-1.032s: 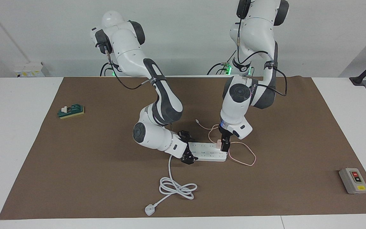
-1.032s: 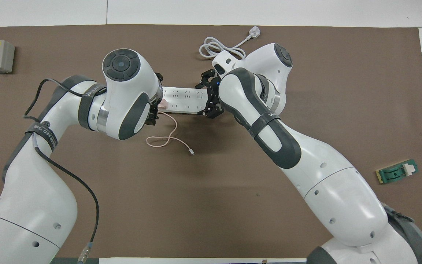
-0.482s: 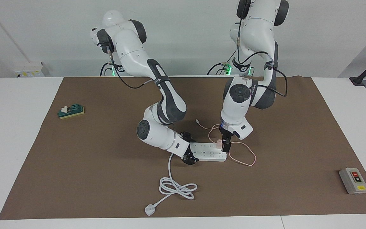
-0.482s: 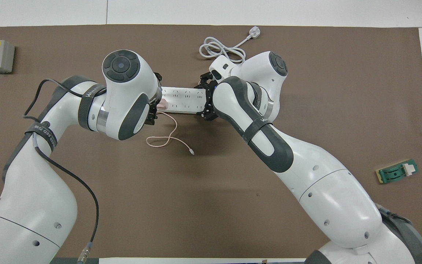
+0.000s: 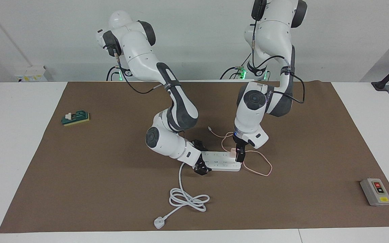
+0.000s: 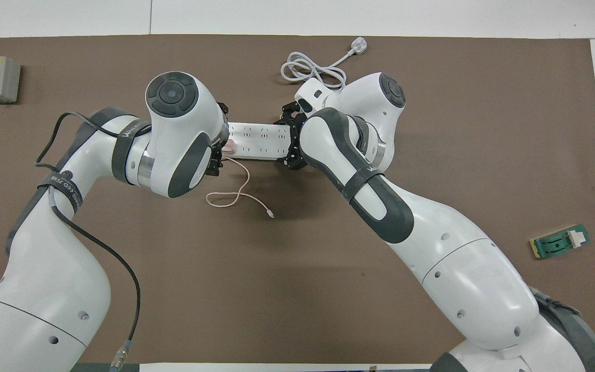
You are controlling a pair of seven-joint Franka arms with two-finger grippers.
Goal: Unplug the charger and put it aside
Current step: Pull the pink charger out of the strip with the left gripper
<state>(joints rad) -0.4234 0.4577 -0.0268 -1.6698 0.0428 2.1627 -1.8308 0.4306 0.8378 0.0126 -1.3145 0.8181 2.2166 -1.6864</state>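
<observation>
Brown matting (image 5: 79, 189) carries the power strip (image 5: 219, 161), braced at one end by the right gripper (image 5: 202, 158), jaw state indiscernible, while the wide-open left gripper (image 5: 239, 154) straddles the light, rigid charger (image 5: 232, 153), best gripped on its flat sides.

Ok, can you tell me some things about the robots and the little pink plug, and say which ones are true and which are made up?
1. The small pale-pink cube charger sits in the long white power strip. True.
2. The left gripper is over the charger. True.
3. The right gripper is at the grey switch box with the red button. False: it is at the power strip's end, toward the right arm.
4. The strip's thick white cord is plugged into a wall. False: its plug lies loose on the brown mat.
5. The charger's thin pink cable lies looped on the mat. True.
</observation>
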